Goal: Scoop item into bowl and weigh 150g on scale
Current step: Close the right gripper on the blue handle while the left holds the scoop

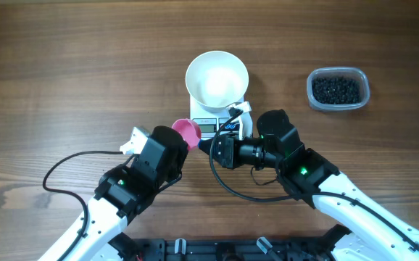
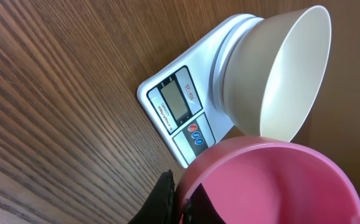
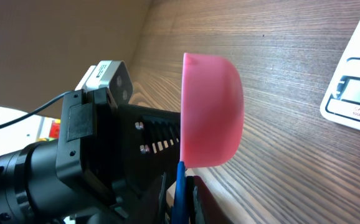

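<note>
My left gripper (image 1: 177, 143) is pressed shut on a pink scoop (image 1: 185, 131) and holds it off the table (image 1: 64, 72), just in front of the scale (image 1: 208, 125). From my left wrist, the scoop's round cup fills the lower right, open side toward the camera, with the scale's grey display and coloured buttons just beyond it.

My right gripper (image 1: 204, 145) points left along the near side of the scale and meets the scoop from the other side. From my right wrist, its dark fingers (image 3: 198, 202) stand close together on either side of a thin blue strip (image 3: 180, 186) below the pink cup. I cannot tell whether they pinch that strip or only flank it.

The bowl (image 1: 217, 78) sits upright on the scale's platform, behind the display, its inside plain white. The beads (image 1: 338, 89) lie as a dark heap in a clear tub (image 1: 313, 87) on the table to the right of the scale, well apart from the bowl and from both my grippers.
</note>
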